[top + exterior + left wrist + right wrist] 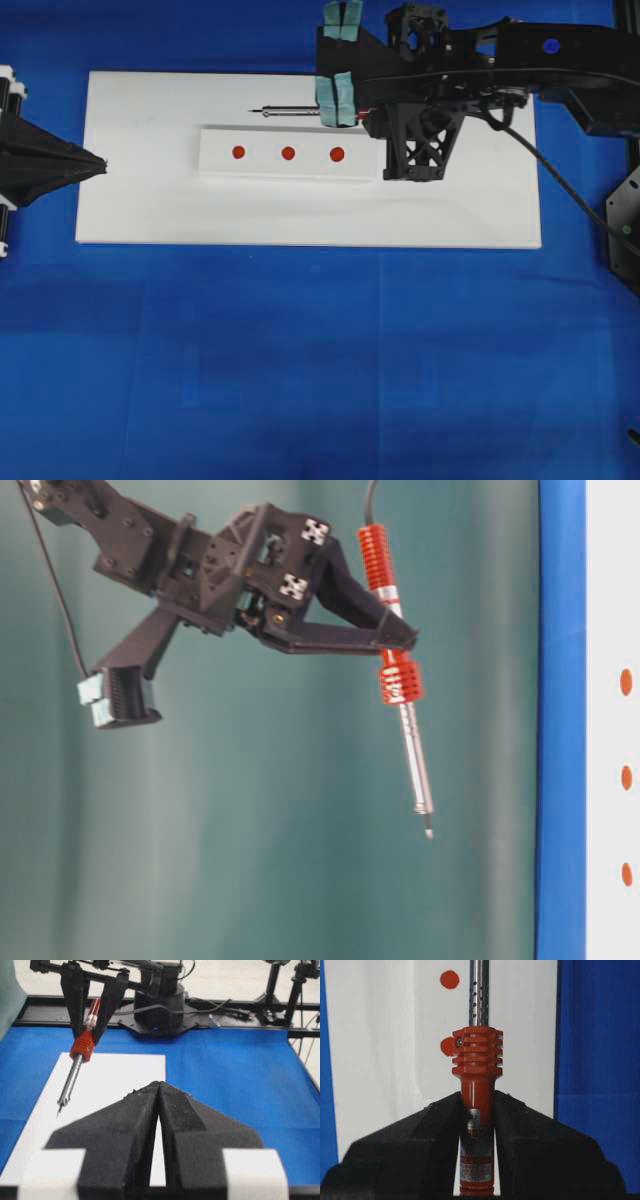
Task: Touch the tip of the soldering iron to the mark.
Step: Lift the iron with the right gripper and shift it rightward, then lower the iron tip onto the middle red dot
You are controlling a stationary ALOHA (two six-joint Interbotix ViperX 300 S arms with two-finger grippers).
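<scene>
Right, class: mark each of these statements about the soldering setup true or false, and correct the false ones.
1. The right gripper is shut on the soldering iron. True.
2. The white strip carries five red dots. False: the overhead view shows three, for example this red dot.
3. The iron's tip is off the board, in the air. True: the table-level view shows it clear of the white board.
4. The left gripper holds a second iron. False: its jaws are shut together on nothing.
5. The iron's handle is red-orange. True.
6. The cloth under the white board is green. False: it is blue.
</scene>
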